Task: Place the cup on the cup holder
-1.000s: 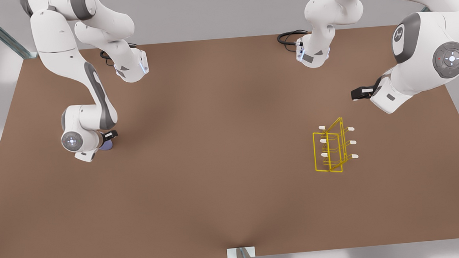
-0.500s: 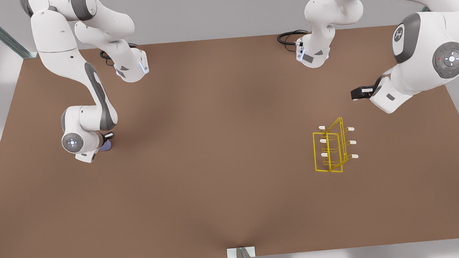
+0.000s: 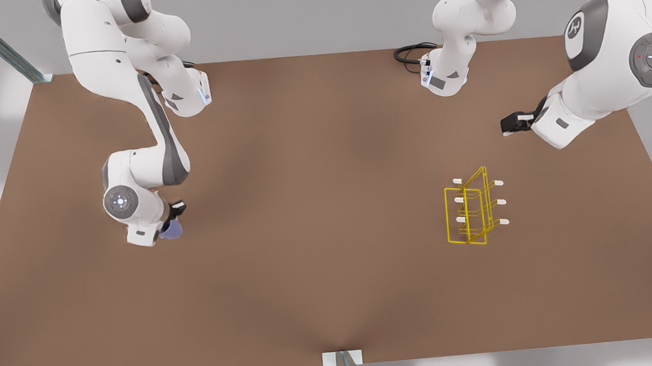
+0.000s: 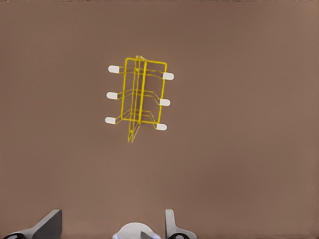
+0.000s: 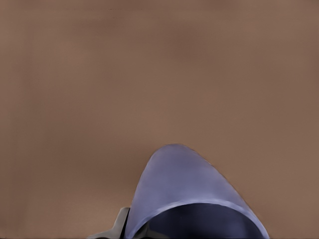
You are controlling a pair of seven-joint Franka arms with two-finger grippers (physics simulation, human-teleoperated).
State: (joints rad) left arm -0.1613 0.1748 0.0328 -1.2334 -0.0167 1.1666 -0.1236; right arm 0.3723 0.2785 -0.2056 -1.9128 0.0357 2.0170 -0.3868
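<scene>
While the cup (image 3: 172, 229) hangs in the right gripper (image 3: 172, 218), fingers closed on it, it sits lower and further right in the frame's left half than a second ago: carry begun. Cup holder (image 3: 471, 213) unmoved, right of centre, well apart. Left gripper (image 3: 510, 124), upper right, waits, fingers parted, empty

No readable text, labels or numbers anywhere

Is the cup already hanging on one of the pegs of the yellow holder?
No, the cup sits at the right tool, far from the cup holder.
</scene>
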